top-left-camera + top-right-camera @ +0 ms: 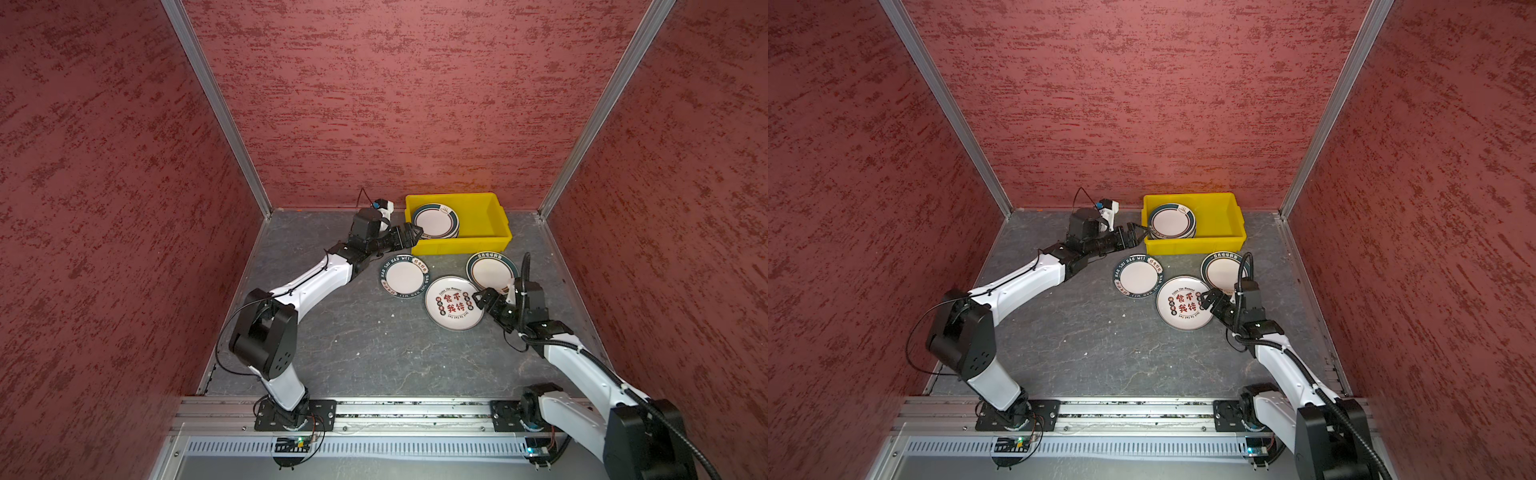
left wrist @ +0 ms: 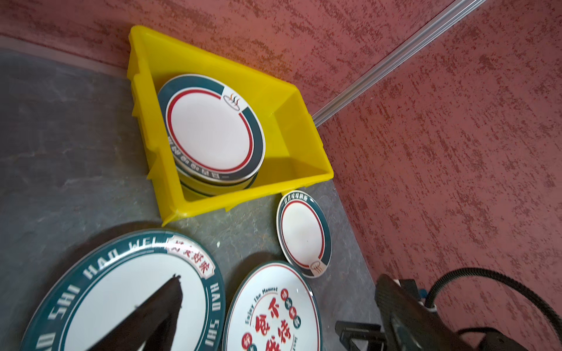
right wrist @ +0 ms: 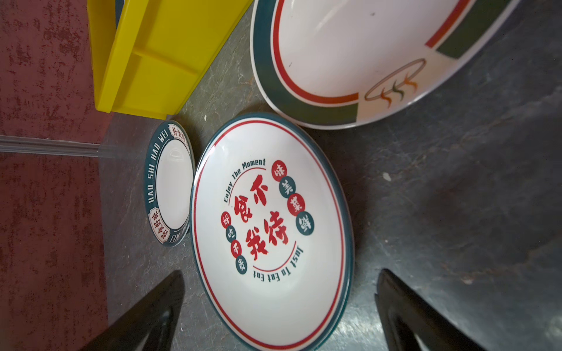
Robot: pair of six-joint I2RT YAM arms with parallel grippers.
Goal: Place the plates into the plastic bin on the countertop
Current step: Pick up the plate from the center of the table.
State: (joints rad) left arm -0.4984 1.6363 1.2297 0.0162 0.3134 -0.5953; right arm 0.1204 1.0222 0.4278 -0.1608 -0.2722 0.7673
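Glazed red-character plate (image 3: 270, 231), near the yellow bin (image 1: 461, 246), may skid from the wide-spread, empty right gripper (image 1: 478, 300); left gripper (image 1: 415, 235), equally spread, could nudge the bin.

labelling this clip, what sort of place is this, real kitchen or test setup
Probably a robot test booth, not a real kitchen: red panel walls joined by bare metal posts, robot arms bolted to a rail, with plates and a yellow bin on a grey countertop.
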